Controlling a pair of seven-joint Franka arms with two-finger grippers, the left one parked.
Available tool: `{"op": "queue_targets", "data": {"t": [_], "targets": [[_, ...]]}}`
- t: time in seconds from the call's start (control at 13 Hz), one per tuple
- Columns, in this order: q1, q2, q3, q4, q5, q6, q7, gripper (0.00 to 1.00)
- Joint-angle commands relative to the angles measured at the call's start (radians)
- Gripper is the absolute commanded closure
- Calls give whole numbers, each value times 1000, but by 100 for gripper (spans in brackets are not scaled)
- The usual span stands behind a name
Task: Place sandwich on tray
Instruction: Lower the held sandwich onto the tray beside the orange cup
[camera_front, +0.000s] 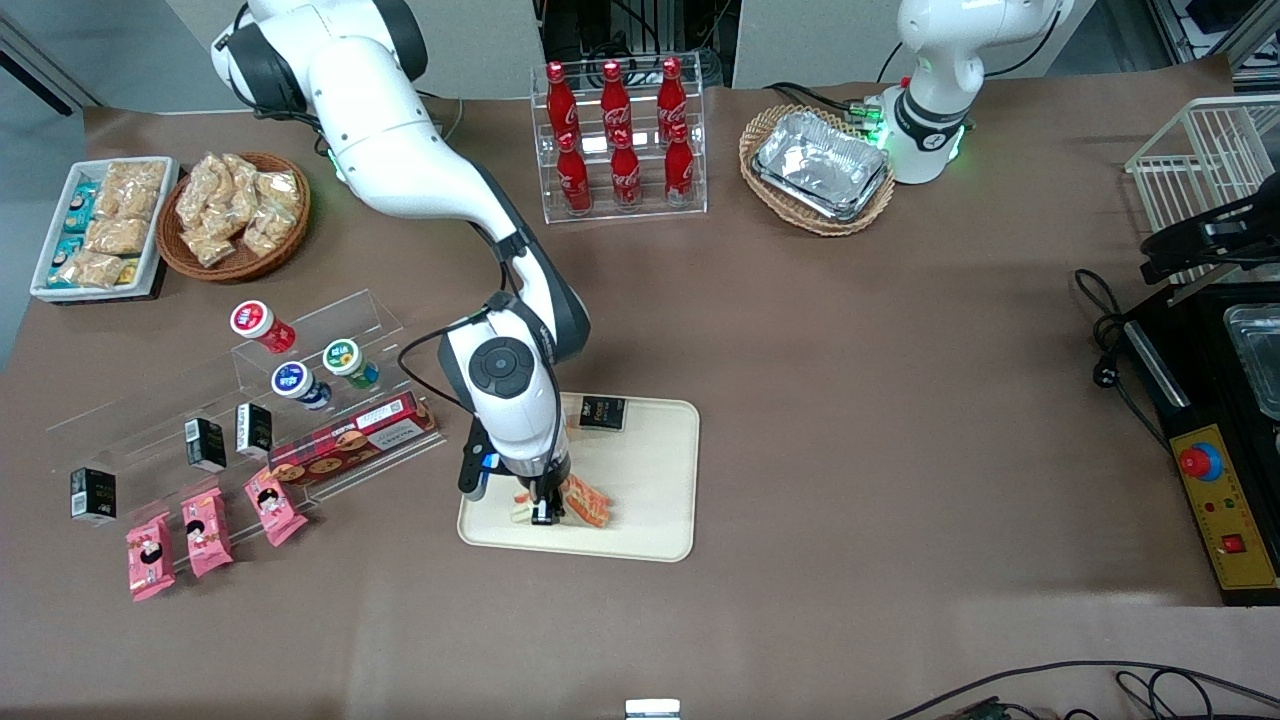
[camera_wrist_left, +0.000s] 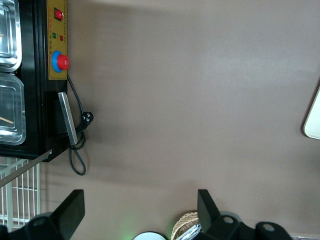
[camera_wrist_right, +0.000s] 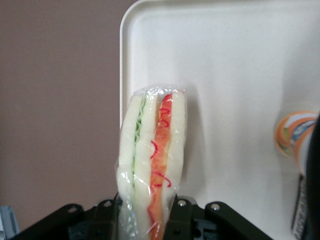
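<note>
Right arm reaches down over the tray (camera_front: 650, 470), a cream tray with rounded corners lying flat on the brown table (camera_front: 850, 400). The hand (camera_front: 541, 512) sits low over the tray's part nearest the front camera, toward the working arm's end. Hand is closed on the sandwich (camera_wrist_right: 150, 165): wrist view shows the wrapped wedge clamped between the 2 fingers, standing on edge, white bread with green and orange-red filling layers visible through clear plastic. Sandwich is over the tray surface, near its rounded corner; cannot tell if its lower edge touches the tray or hangs just above. In the front view the sandwich (camera_front: 588, 502) shows partly under the hand, inside the tray rim.

Also on the tray: a small black packet (camera_front: 602, 412) at the edge farther from the front camera, and an orange-white item (camera_wrist_right: 295, 134) near the sandwich, only partly visible.

Off the tray, toward the working arm's end: 3 pink snack packets (camera_front: 205, 530), a clear acrylic stand (camera_front: 300, 370) with small jars and a red biscuit box (camera_front: 352, 440). A rack of 6 red bottles (camera_front: 620, 135) stands farther from the front camera.
</note>
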Motion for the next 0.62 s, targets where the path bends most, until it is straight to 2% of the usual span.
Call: {"op": "queue_targets", "data": {"t": [0.0,0.31,0.38,0.46,0.54], "targets": [[20,67,-10,36,8,68,15,71],[23,97,-11,36,1,104,4,68],[23,94,-13,37,1,104,2,32],[14,91,-13,39,1,104,-2,0],[14,90,-14,37,-1,104,-18,0]]}}
